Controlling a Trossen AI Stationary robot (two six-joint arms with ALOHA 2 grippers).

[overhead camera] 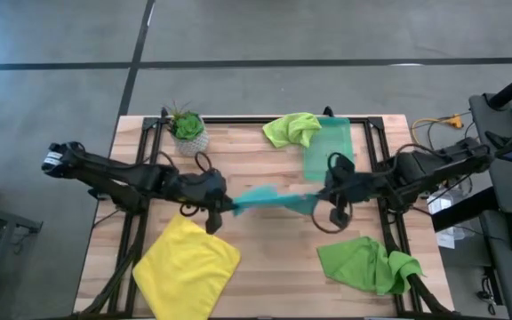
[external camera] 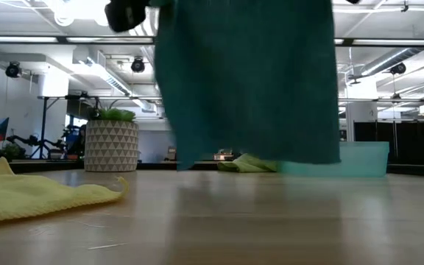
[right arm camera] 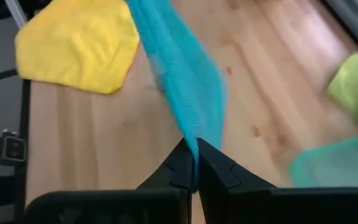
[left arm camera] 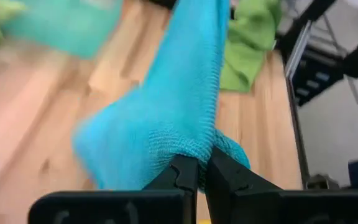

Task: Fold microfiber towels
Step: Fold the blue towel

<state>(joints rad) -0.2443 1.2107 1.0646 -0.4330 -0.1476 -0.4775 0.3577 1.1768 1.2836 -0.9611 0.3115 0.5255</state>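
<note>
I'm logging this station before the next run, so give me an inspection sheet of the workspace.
Surface: wooden table, flat.
Job's things: teal towel stretched in the air between both grippers; yellow towel flat; two green towels crumpled.
Clutter: potted plant; green bin.
Grippers: left gripper and right gripper, jaws shut on teal towel.
Cables: loops beside the table's right edge.
Surroundings: grey floor.

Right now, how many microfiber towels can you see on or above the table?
4. The teal towel hangs stretched between both claws above the middle. The yellow towel lies at the near left, one green towel at the near right, the other green towel beside the bin.
</note>
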